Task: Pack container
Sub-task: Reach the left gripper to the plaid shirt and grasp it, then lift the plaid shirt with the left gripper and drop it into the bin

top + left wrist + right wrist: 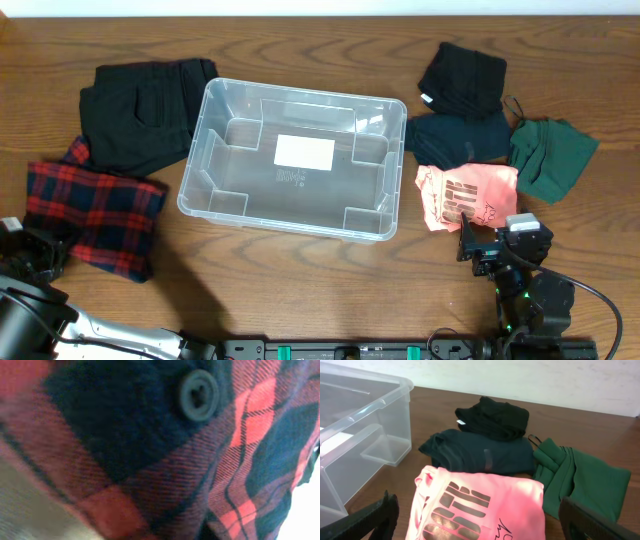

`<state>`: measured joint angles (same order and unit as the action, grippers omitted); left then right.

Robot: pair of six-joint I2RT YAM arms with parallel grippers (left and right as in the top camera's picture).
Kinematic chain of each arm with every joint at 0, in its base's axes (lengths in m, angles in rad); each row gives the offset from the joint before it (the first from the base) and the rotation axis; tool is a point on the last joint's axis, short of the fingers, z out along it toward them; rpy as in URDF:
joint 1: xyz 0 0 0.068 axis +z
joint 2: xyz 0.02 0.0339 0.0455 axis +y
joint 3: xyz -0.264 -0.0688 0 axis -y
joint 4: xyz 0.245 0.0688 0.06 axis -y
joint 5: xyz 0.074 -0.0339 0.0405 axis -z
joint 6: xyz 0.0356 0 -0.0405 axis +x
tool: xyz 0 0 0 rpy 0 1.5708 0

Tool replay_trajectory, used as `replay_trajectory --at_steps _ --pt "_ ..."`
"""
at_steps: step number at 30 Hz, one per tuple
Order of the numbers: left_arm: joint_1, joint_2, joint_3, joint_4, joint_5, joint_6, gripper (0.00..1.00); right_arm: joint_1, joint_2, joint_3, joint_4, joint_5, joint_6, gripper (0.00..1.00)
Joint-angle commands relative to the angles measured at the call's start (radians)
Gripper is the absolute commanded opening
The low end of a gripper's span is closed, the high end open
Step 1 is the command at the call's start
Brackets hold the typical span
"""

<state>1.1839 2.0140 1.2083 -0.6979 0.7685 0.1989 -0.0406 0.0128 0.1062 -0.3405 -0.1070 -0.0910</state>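
Container: clear bin point(290, 160) at mid-bench, open side up, nothing inside; its long side is slightly skewed to the bench point(300, 290) edge.
Label: white rectangle point(304, 151) on the bin's base; faint moulded print below it is too small to read.
Pink top: point(480, 510) lies just right of the bin. It bears black block lettering with a thin script line beneath, neither of them legible.
Tag: small white tag point(461, 422) at the black top's point(462, 78) left edge; any text on it is too small to tell.
Button: dark four-hole button point(198, 395) on the plaid shirt point(95, 205), no marking seen.
Left gripper: point(38, 250) at the plaid shirt's near-left edge, closed. Plaid cloth fills the wrist view and hides the fingers, which pinch the cloth.
Right gripper: point(477, 505) spread fully wide and holding nothing, above the pink top's near edge.
Left edge: black trousers point(145, 110) reach the bin's far-left corner; the plaid shirt lies near the near-left corner, apart from it.
Right edge: the navy top point(455, 138) lies just beside the bin's right rim, with the pink top close below it. The green garment point(550, 155) sits further right, abutting both.
Open room: bare bench runs along the bin's near side, between it and the arms. A narrower strip lies behind the bin.
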Motion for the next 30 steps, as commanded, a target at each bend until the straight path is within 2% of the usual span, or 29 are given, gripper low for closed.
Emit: replay_trajectory --at_steps 1,9,18,24,30 --pt "-0.014 0.016 -0.013 -0.023 0.097 -0.002 0.06 0.008 -0.003 -0.002 -0.001 0.006 0.008 0.99" --pt "-0.019 -0.161 0.017 -0.156 0.182 -0.001 0.06 0.008 -0.003 -0.002 -0.001 0.006 0.008 0.99" --pt "-0.126 -0.64 0.046 -0.151 0.277 -0.002 0.06 0.008 -0.003 -0.002 -0.001 0.006 0.008 0.99" --pt "-0.341 -0.895 0.048 0.012 0.349 -0.113 0.06 0.008 -0.003 -0.002 -0.001 0.006 0.008 0.99" --pt "-0.646 -0.965 0.048 0.224 0.372 -0.209 0.06 0.008 -0.003 -0.002 -0.001 0.005 0.008 0.99"
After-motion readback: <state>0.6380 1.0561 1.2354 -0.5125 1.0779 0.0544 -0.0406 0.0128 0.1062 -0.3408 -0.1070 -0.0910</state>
